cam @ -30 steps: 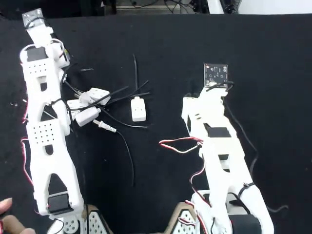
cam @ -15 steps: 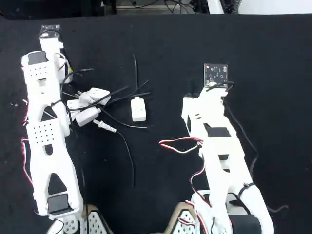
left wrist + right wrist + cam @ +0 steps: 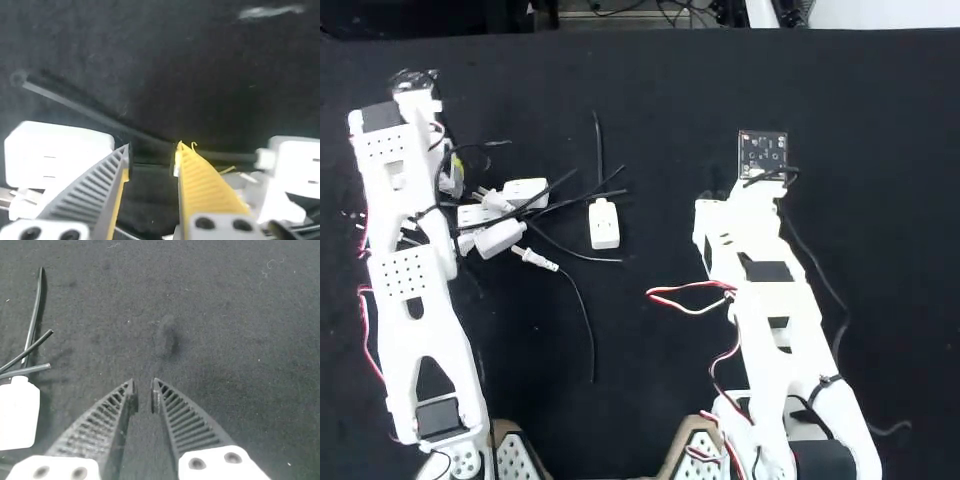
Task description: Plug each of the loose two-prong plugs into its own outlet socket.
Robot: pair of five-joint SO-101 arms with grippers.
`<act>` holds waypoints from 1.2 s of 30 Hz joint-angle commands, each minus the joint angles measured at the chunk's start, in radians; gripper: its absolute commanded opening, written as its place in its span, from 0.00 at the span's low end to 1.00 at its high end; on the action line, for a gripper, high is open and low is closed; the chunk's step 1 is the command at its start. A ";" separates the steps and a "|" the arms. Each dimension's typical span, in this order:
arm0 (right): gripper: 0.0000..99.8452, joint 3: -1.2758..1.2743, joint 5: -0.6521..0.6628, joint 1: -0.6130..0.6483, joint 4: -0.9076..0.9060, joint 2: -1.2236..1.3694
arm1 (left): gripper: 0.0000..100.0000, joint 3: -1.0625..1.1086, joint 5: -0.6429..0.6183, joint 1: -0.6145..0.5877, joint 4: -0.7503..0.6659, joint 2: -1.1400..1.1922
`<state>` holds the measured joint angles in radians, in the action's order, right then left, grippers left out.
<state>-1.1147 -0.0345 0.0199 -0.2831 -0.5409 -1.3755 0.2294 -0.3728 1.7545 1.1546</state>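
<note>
High view, and the white pieces sit at 9 o'clock on the table (image 3: pixel 880 110). Where's the left arm (image 3: pixel 408 290)?

Right over them! It runs up the 9 o'clock edge with its head bent above the bunch (image 3: pixel 500 215): three white blocks close together, black cables (image 3: pixel 582 190) fanning out towards 2 o'clock.

And the loose plug (image 3: pixel 534 260)?

Flat on the cloth at 5 o'clock of the bunch, just beside it, its lead trailing off to 6.

The socket (image 3: pixel 604 223)?

On its own at 3 o'clock of the bunch, well apart from the plug. Whether anything sits in its slots, I can't tell.

Left wrist view, then?

The left gripper (image 3: pixel 151 149) has its jaws a moderate gap apart and nothing gripped. A black cable crosses just past the tips, with a white block on either side of them.

And the other side?

The right arm (image 3: pixel 770 300) lies at 4 o'clock of the socket. In the right wrist view, the right gripper (image 3: pixel 142 390) is down to a narrow slit with nothing in it, low over bare cloth.
</note>
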 commanded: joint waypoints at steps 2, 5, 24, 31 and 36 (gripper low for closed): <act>0.05 0.004 -0.002 0.017 0.025 0.004 | 0.16 0.314 -0.025 -0.024 0.011 -0.216; 0.05 0.004 -0.002 0.017 0.025 0.004 | 0.16 0.498 -0.017 -0.015 0.003 -0.356; 0.05 0.004 -0.002 0.038 0.025 0.004 | 0.16 0.642 -0.172 0.371 -0.048 -0.617; 0.05 0.010 -0.002 0.002 0.025 0.004 | 0.16 0.642 -0.173 0.622 -0.072 -0.597; 0.05 0.012 -0.008 -0.051 0.026 -0.002 | 0.16 0.641 -0.173 0.723 -0.169 -0.551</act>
<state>-1.1147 -0.0330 0.0399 -0.2831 -0.5409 -0.7281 0.0667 0.2793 1.6548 0.5992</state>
